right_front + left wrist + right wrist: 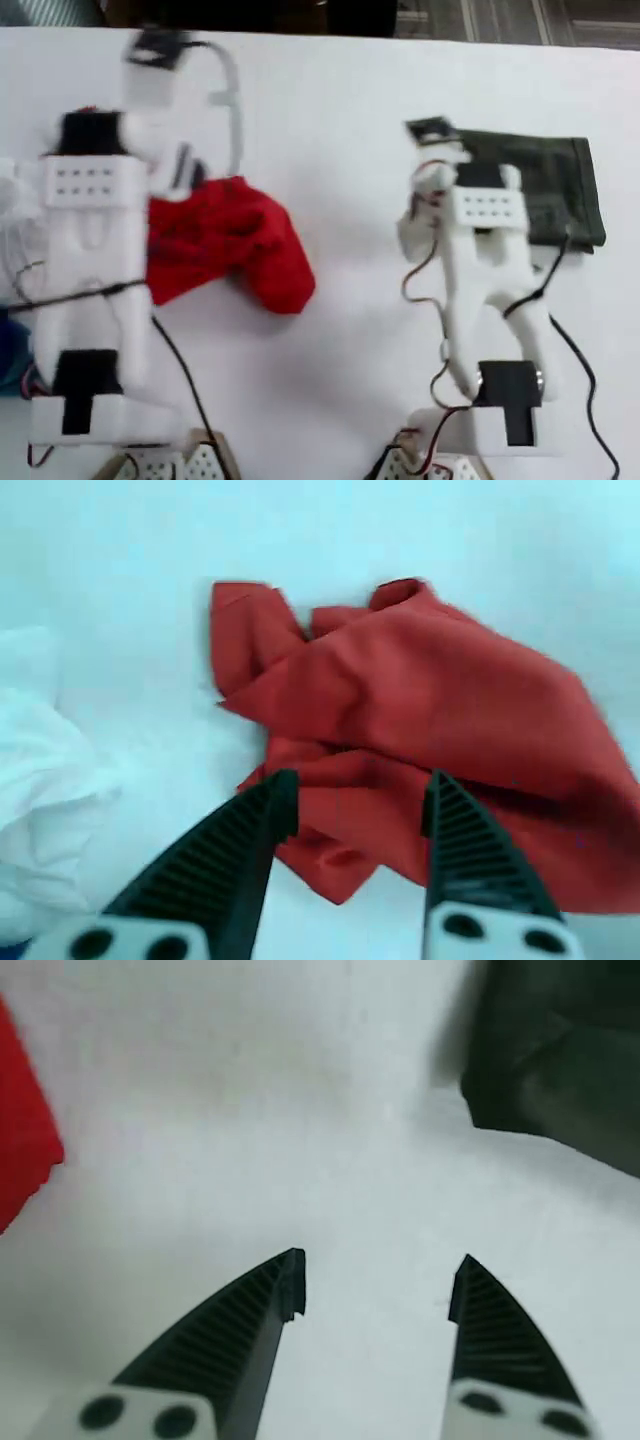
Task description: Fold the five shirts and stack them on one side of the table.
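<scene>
- Far left: white cloth (40,810) bunched up on the white table (350,90), just beside the red shirt, w/ a strip of table between them.
- Left gripper (360,785): my fingers are spread wide, nothing pinched. The red shirt's near edge sits between the tips in the left wrist view; can't tell if they touch the fabric.
- Red shirt (225,245): crumpled, unfolded heap, left of table centre, right beside the left arm. One corner pokes out toward the white cloth (240,630). Its edge also shows in the right wrist view (25,1140).
- Middle: bare table between red shirt and right arm.
- Right gripper (380,1265): fingers spread apart, holding nothing, over bare table, w/ red shirt off to one side and dark shirt to the other.
- Dark green shirt (550,185): folded flat into a rectangle on the table's right side, partly behind the right arm in the high view; a corner shows in the right wrist view (560,1060).
</scene>
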Available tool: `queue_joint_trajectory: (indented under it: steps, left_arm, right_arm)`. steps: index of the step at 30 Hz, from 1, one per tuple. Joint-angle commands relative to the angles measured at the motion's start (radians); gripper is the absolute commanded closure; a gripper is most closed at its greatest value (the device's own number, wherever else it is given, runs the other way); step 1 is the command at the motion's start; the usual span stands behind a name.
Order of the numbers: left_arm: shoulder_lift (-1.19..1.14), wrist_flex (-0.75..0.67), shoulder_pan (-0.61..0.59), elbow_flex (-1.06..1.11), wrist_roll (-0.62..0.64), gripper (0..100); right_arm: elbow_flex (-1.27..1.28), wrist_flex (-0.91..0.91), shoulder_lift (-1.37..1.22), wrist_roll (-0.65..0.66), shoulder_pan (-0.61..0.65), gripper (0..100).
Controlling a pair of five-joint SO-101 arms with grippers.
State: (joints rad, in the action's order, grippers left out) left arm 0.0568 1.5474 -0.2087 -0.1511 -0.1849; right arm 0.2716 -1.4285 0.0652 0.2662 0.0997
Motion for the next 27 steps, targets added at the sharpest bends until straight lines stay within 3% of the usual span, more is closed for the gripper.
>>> queue_joint_trajectory:
  steps: [1,6,12,19,27]
  left_arm:
    - [0.037,-0.184,-0.144,0.171,-0.066,78]
    - [0.038,-0.420,-0.279,0.341,-0.078,78]
    - [0.038,-0.465,-0.417,0.366,-0.078,78]
    - [0.038,-0.465,-0.511,0.369,-0.080,78]
    - [0.038,-0.463,-0.537,0.374,-0.080,78]
  right_arm:
    - [-0.002,0.012,0.042,0.011,0.153,76.6]
    - [-0.002,0.025,0.042,0.011,0.390,76.5]
    - [0.000,0.071,0.041,0.011,0.578,76.5]
    - [0.000,0.153,0.039,0.002,0.673,76.5]
    - [0.037,0.289,-0.105,0.002,0.680,76.9]
